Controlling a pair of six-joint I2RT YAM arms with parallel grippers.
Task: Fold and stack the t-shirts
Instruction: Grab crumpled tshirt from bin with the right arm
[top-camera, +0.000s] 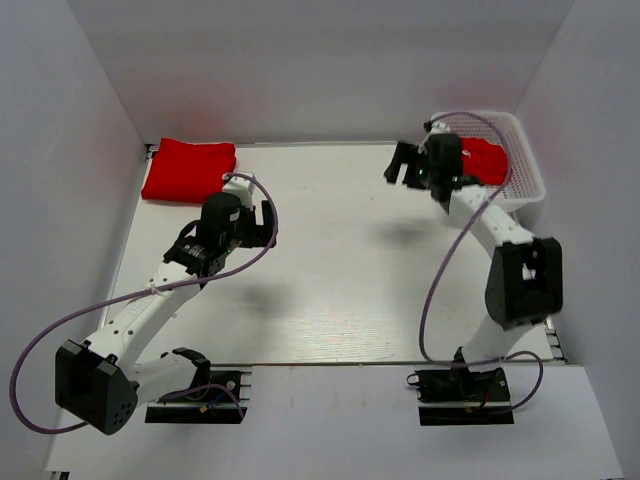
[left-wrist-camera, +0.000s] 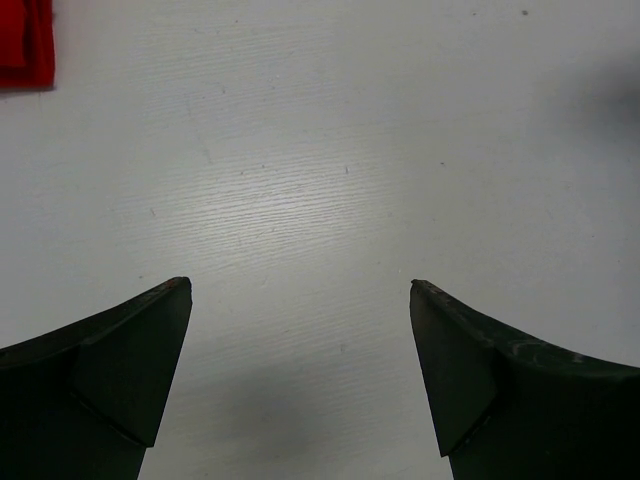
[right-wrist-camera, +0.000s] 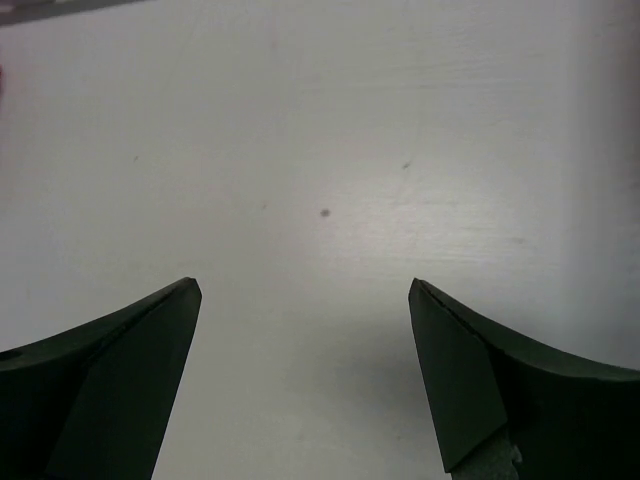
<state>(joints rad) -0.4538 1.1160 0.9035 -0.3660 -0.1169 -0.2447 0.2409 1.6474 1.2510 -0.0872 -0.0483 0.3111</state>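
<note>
One red t-shirt (top-camera: 188, 168) lies folded flat at the table's far left corner; its corner shows at the top left of the left wrist view (left-wrist-camera: 25, 40). A second red t-shirt (top-camera: 488, 158) lies bunched inside the white mesh basket (top-camera: 528, 185) at the far right. My left gripper (top-camera: 270, 225) hovers open over bare table, right of and nearer than the folded shirt, with nothing between its fingers (left-wrist-camera: 300, 290). Just left of the basket, my right gripper (top-camera: 400, 165) stands open and holds nothing (right-wrist-camera: 305, 290); only white tabletop lies under it.
White walls enclose the table (top-camera: 340, 280) at the back and both sides. Purple cables loop from each arm down to the bases at the near edge.
</note>
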